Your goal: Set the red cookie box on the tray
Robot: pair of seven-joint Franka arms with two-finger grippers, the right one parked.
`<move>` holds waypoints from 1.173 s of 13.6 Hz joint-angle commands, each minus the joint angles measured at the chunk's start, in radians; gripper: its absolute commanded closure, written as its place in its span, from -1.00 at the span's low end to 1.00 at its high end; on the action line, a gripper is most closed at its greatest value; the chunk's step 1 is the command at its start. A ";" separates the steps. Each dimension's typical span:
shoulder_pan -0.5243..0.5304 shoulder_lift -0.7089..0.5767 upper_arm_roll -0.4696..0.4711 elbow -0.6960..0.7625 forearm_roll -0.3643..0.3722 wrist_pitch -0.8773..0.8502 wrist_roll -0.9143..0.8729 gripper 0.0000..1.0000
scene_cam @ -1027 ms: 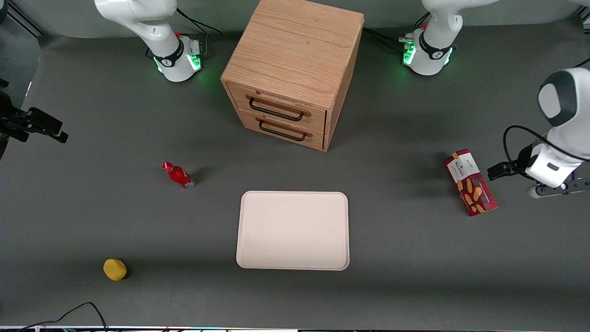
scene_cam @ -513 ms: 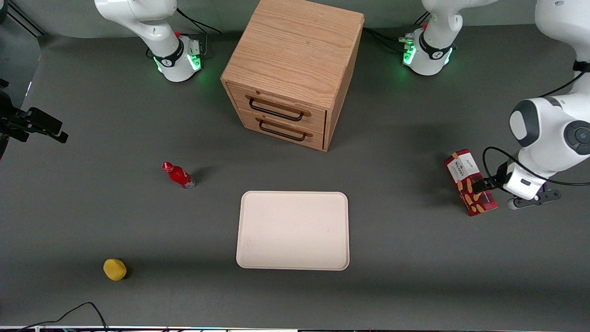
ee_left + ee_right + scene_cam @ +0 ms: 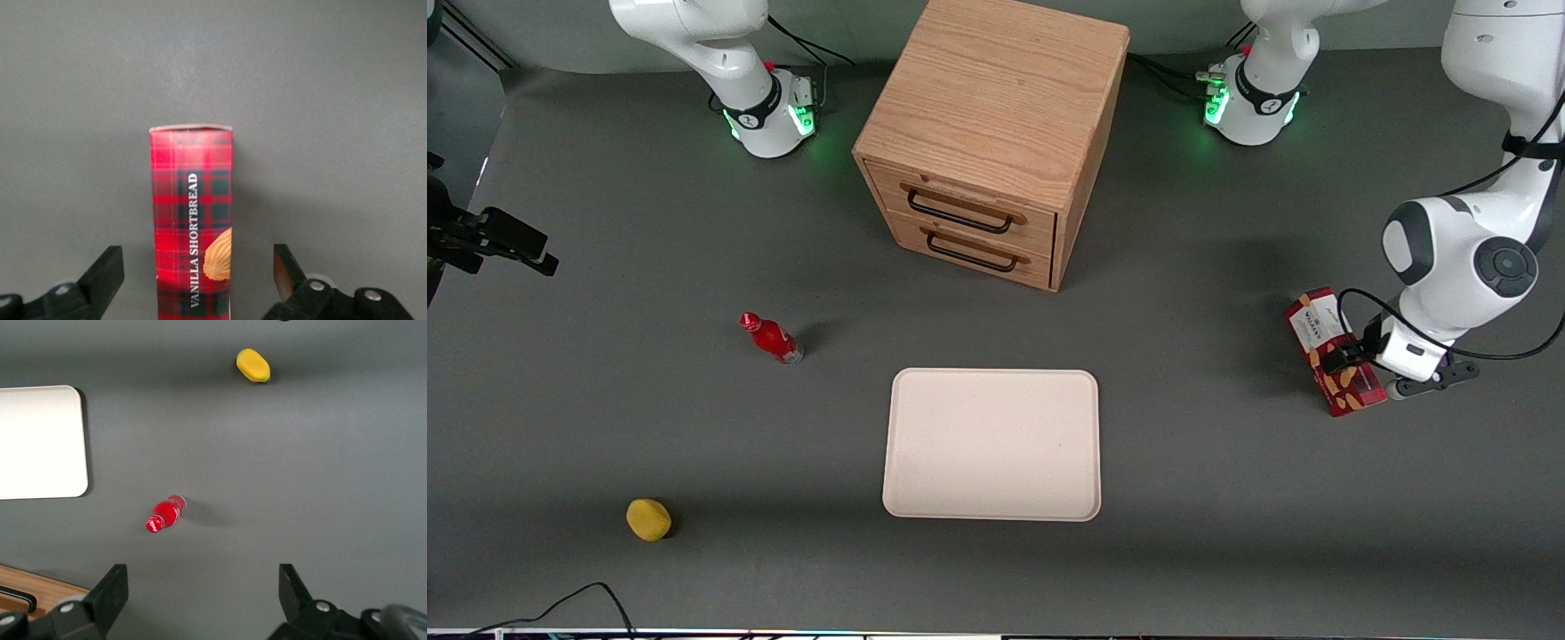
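While the red cookie box stands on its long edge on the grey table at the right of the front frame, the gripper sits directly over its middle. The wrist camera shows both fingers spread wide, one on each side of the box, touching neither long wall. Nothing is held. The tray lies at centre frame, well apart from the box and bare.

Judgement: the step in hand is the descent to grasp. The box appears roughly centred between the fingers, so the wrist needs little correction; it should lower until the pads bracket the broad faces, then close squarely across the width. A grip near mid-length would keep the long carton from drooping in transit. Light carton walls may dent under excess force.
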 commanded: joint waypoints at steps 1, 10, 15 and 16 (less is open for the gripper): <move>0.004 -0.018 -0.003 -0.033 -0.007 0.031 -0.016 -0.91; 0.003 -0.018 -0.003 -0.039 -0.007 0.034 -0.016 0.77; 0.003 -0.091 -0.005 -0.016 -0.005 -0.092 -0.014 0.80; 0.003 -0.117 -0.005 0.010 -0.005 -0.169 -0.014 0.78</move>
